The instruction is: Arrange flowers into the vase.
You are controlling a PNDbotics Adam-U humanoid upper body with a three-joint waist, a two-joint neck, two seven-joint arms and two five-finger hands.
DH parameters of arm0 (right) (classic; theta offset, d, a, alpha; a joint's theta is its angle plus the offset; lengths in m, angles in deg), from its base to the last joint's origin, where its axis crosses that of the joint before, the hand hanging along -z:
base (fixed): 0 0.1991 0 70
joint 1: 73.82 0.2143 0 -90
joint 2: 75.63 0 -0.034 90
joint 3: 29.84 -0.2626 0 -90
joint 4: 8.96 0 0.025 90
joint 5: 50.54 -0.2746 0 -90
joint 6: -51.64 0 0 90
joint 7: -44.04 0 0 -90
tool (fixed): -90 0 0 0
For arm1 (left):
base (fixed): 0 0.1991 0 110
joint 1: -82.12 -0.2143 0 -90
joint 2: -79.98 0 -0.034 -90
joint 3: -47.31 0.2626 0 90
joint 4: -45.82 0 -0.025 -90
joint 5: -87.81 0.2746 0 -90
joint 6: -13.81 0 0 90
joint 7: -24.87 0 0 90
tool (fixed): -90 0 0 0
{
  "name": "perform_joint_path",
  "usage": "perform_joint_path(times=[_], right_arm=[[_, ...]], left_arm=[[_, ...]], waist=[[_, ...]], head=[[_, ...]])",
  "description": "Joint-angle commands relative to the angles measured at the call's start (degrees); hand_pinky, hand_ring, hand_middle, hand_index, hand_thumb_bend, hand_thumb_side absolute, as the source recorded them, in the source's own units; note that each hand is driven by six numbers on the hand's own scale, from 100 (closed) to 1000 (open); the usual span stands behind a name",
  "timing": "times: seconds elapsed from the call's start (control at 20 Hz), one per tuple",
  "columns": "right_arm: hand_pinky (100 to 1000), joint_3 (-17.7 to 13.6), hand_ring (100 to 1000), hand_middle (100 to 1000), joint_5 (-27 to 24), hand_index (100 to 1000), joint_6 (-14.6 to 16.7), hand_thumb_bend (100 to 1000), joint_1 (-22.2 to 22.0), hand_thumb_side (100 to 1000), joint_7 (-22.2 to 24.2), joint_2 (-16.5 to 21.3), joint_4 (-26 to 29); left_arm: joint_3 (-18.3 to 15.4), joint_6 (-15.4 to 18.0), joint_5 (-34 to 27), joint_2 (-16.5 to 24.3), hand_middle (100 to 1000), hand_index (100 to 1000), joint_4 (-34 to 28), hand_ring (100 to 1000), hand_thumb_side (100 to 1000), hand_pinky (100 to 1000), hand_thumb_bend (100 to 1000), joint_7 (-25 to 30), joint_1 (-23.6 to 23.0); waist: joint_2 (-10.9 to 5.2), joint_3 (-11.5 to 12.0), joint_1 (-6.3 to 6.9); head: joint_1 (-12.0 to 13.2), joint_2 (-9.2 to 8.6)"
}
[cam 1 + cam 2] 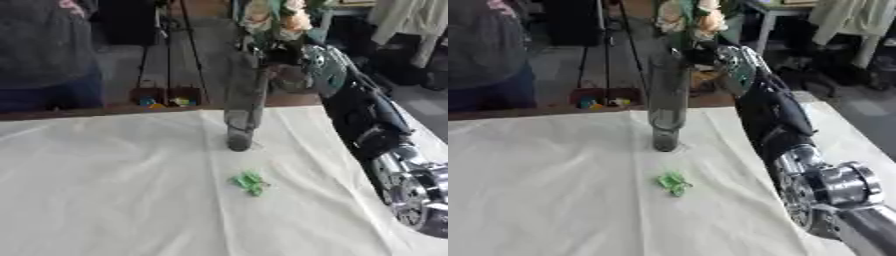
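A tall clear glass vase (pixel 243 105) stands upright on the white tablecloth near the table's far edge. Cream and peach flowers (pixel 278 20) with green leaves are just above the vase's mouth. My right hand (pixel 706 55) is open by their stems beside the vase's rim, and its arm (pixel 776 120) reaches in from the lower right. Dark stems seem to run down into the glass, but how deep they go is not clear. My left hand shows in neither view.
A small green leaf scrap (pixel 250 182) lies on the cloth (pixel 105 190) in front of the vase. The table's far wooden edge (pixel 105 111) runs just behind the vase. Small coloured objects (pixel 166 101) lie on the floor beyond it.
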Motion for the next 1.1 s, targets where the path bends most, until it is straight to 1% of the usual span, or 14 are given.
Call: perform_joint_path(times=[0.05,0.1,0.2,0.25,0.3,0.35,0.4,0.55,0.6,0.75,1.1], right_arm=[[1000,0.07,957,913,0.84,889,0.04,331,0.89,927,-0.74,2.28,0.68],[1000,0.07,953,910,0.93,888,0.05,317,0.82,945,-1.0,2.32,0.74],[1000,0.09,952,910,0.99,888,0.18,325,0.68,950,-1.54,2.33,0.91],[1000,0.1,956,920,0.83,896,0.43,378,0.62,963,-1.81,2.27,1.08],[1000,0.11,958,924,0.48,898,0.81,405,0.55,964,-1.98,2.18,1.25],[1000,0.16,973,946,0.05,907,1.24,633,0.47,913,-1.96,2.06,1.33],[1000,0.3,979,953,-0.49,913,1.77,692,0.41,875,-1.55,1.95,1.3],[1000,0.93,992,971,-1.44,933,2.72,781,0.34,808,0.41,1.91,1.21],[1000,1.21,995,975,-1.31,937,2.81,786,0.34,805,1.08,1.94,1.21],[1000,1.34,993,973,-0.74,935,2.72,777,0.32,833,2.08,1.97,1.43],[1000,0.45,976,954,-2.42,915,2.31,715,-0.38,899,1.21,1.95,2.5]], left_arm=[[-0.42,0.09,0.12,1.19,308,586,-0.58,417,997,551,642,0.06,0.31],[-0.43,0.09,0.12,1.18,308,586,-0.57,417,997,551,642,0.07,0.31],[-0.43,0.09,0.14,1.16,308,586,-0.56,417,997,551,642,0.07,0.3],[-0.43,0.09,0.15,1.14,308,586,-0.55,417,998,551,642,0.08,0.3],[-0.43,0.08,0.17,1.12,308,586,-0.53,417,998,551,642,0.08,0.29],[-0.42,0.08,0.18,1.11,308,586,-0.52,417,998,552,641,0.09,0.3],[-0.42,0.08,0.19,1.1,308,586,-0.52,417,998,552,641,0.1,0.3],[-0.45,0.09,0.2,1.09,308,586,-0.53,417,999,552,641,0.1,0.29],[-0.45,0.08,0.2,1.08,308,586,-0.52,417,998,552,641,0.1,0.29],[-0.43,0.04,0.21,1.04,308,586,-0.49,416,999,552,642,0.11,0.3],[-0.47,-0.01,0.26,0.95,308,586,-0.41,416,999,553,642,0.09,0.28]], waist=[[-0.5,-0.13,0.29],[-0.5,-0.13,0.28],[-0.47,-0.13,0.28],[-0.45,-0.13,0.28],[-0.43,-0.14,0.29],[-0.41,-0.13,0.3],[-0.4,-0.13,0.3],[-0.37,-0.1,0.29],[-0.37,-0.08,0.27],[-0.36,-0.02,0.23],[-0.31,0.01,0.19]], head=[[0.07,-0.16],[0.08,-0.19],[0.09,-0.23],[0.07,-0.25],[0.08,-0.29],[0.06,-0.29],[0.04,-0.28],[0.0,-0.3],[-0.04,-0.29],[-0.05,-0.33],[0.07,-0.43]])
